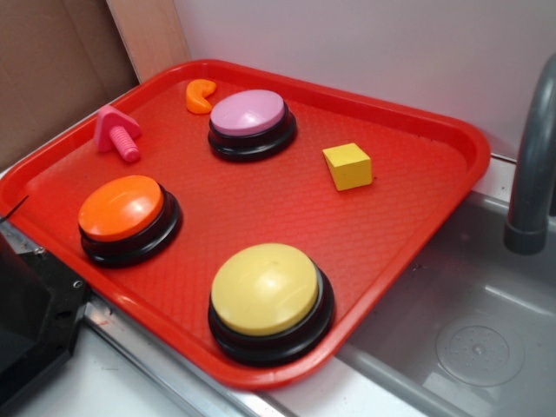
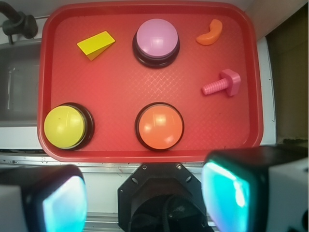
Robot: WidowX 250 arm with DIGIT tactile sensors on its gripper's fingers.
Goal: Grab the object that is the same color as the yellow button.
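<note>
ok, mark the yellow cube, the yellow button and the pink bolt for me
yellow cube [image 1: 347, 165], exterior view, on its top face
yellow button [image 1: 264, 288], exterior view, centre of the dome
pink bolt [image 2: 223, 84], wrist view, where the threaded shaft meets the head

Setup sits against a plain white wall [image 1: 365, 52], with a brown cardboard-looking panel [image 1: 43, 69] and a light wood strip [image 1: 152, 35] off to one side. Everything's on a red plastic tray [image 1: 408, 226] with a textured bottom. Right beside it there's a grey sink basin [image 1: 469, 339] with a round drain, plus a dark grey faucet pipe [image 1: 532, 165]. Lighting is soft and even.
</note>
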